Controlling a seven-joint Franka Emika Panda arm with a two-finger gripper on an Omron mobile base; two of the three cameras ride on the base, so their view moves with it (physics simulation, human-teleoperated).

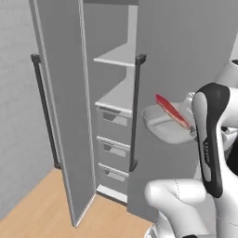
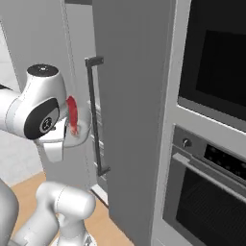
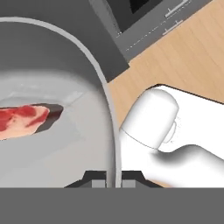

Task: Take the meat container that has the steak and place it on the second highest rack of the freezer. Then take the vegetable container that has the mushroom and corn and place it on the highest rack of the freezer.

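The meat container [image 1: 162, 124] is a shallow grey bowl with a red steak [image 1: 171, 110] lying in it. It hangs in the air in front of the closed right freezer door [image 1: 186, 42], at about the height of the second highest rack [image 1: 115, 98]. The highest rack [image 1: 117, 57] sits above that. In the hand view my gripper [image 3: 113, 178] is shut on the meat container's rim [image 3: 103, 87], with the steak [image 3: 24, 120] inside at left. The right base view has the meat container [image 2: 81, 130] partly hidden behind my arm. The vegetable container is out of view.
The freezer's left door [image 1: 58, 107] stands swung open, baring the racks and three drawers [image 1: 113, 148] below. A dark handle [image 1: 135, 111] runs down the closed door. A wall oven [image 2: 211, 144] stands to the right. Wooden floor [image 1: 42, 209] lies below.
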